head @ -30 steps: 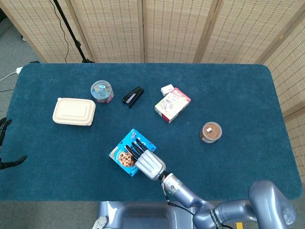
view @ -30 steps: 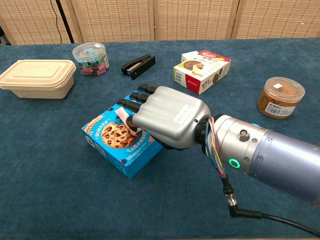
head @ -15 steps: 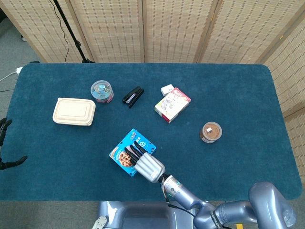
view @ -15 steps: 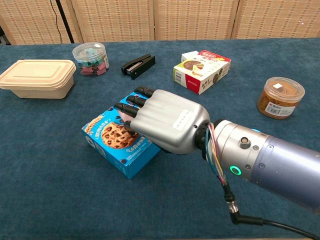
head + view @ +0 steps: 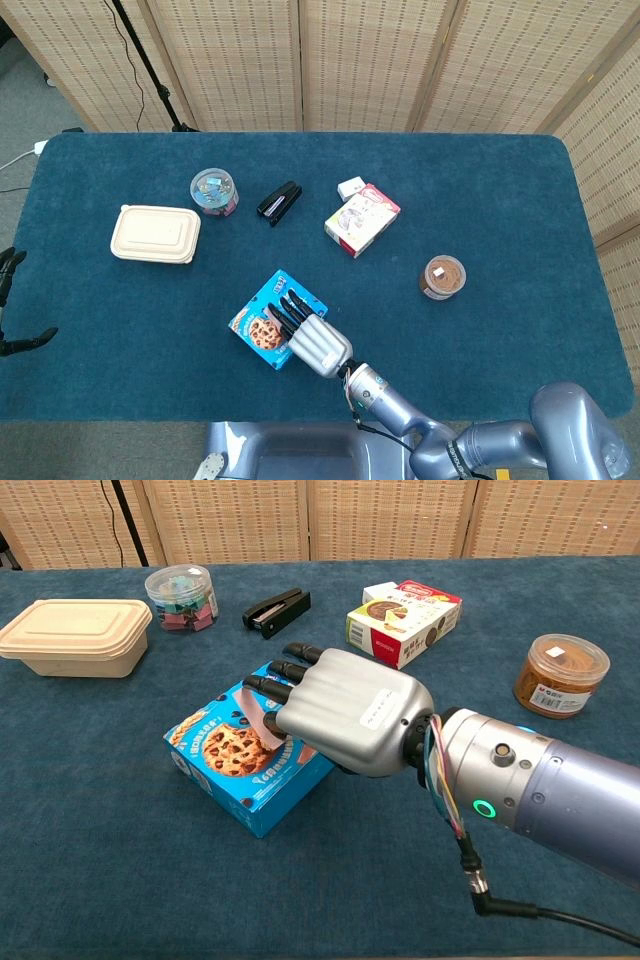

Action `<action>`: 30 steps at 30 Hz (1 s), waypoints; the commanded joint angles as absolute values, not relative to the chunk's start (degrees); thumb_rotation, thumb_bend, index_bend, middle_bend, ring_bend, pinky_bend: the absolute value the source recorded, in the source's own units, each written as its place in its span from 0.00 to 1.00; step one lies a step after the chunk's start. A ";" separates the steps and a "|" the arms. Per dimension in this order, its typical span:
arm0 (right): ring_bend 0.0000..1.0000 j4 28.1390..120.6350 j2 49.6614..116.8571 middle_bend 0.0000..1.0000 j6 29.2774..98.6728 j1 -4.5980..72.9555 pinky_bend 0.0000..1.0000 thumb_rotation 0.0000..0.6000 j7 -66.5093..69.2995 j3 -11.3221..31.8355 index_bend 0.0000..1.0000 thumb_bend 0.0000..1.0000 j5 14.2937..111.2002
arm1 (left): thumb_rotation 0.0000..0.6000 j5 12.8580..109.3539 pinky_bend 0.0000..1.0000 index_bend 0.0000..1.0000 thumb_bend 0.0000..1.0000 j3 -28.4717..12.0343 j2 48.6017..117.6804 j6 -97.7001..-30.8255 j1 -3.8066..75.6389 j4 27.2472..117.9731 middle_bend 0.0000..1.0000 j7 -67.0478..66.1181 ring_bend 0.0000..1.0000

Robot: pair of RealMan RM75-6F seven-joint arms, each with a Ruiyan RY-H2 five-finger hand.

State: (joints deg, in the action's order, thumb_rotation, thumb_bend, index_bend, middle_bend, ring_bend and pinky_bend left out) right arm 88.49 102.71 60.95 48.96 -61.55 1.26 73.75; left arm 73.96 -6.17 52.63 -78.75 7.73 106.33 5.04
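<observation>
The dark fingers (image 5: pixel 283 674) of the right hand (image 5: pixel 345 723) are laid spread over the blue cookie box (image 5: pixel 235 763), which is touched from above, not clearly gripped. The box is placed on the blue table (image 5: pixel 480 200), near the front edge. A black stapler (image 5: pixel 279 202) and a red-and-white carton (image 5: pixel 362 219) are seen further behind.

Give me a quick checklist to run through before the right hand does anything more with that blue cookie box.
1. Right hand over the blue cookie box: ok, in both views its fingers lie across the box top.
2. Firm grip on the box: cannot tell, the palm hides the contact and the thumb is not visible.
3. Box flat on the table: ok, no end looks raised in the chest view.
4. Space around the box: ok, the stapler and beige container stand well apart.
5. Left hand out of the way: ok, it shows at the head view's left edge, far from the box.
</observation>
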 commanded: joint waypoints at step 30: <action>0.00 88.38 102.77 0.00 60.37 47.11 0.00 1.00 -63.63 1.45 0.37 0.91 75.24 | 1.00 73.94 0.00 0.00 0.13 -6.34 52.34 -78.18 7.67 106.15 0.00 5.90 0.00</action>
State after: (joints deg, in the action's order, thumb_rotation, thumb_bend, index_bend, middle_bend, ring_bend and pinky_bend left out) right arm 88.30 102.79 60.36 47.14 -63.66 1.51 75.16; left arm 73.95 -6.34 52.34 -78.18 7.67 106.15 5.90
